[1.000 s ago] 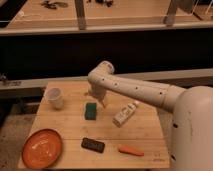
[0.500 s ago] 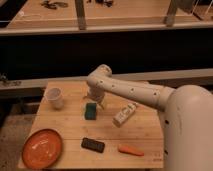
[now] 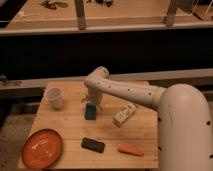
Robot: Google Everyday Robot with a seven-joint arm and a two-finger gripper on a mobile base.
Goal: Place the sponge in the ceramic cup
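While jaws hover over sponge [image 3: 90, 111]; ceramic cup [image 3: 54, 97] (white) stands apart

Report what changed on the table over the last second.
The gripper came down a little, close over the sponge. The sponge has not moved, and nothing has visibly been taken hold of or let go. The ceramic cup, orange plate, white bottle and black object stayed put.

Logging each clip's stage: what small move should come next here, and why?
Probably lower the claw a little onto the sponge to grasp it. The claw hangs right above the sponge, which lies flat on the table. The cup stands apart from it, upright, so the pickup looks not yet done.
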